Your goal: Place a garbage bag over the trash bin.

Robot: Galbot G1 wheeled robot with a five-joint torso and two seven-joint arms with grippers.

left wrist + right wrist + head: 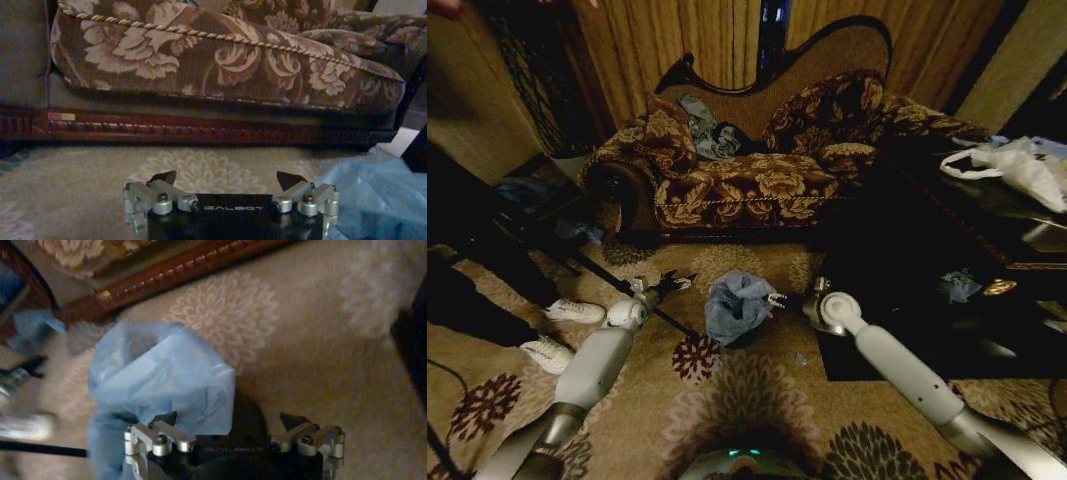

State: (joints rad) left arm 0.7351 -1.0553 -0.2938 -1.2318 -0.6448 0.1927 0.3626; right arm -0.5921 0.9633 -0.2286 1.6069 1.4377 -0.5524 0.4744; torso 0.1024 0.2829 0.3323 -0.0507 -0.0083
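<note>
Now garbage bag (738, 305) draped over trash bin (248, 415)

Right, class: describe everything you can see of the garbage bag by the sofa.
The garbage bag is thin, pale blue-grey plastic film, slightly glossy and crumpled. It lies bunched over the trash bin, whose dark side shows beneath it, on the patterned carpet in front of the sofa. It looks only loosely draped, with folds hanging down one side. The left gripper and right gripper are open on either side; neither grips it.
</note>
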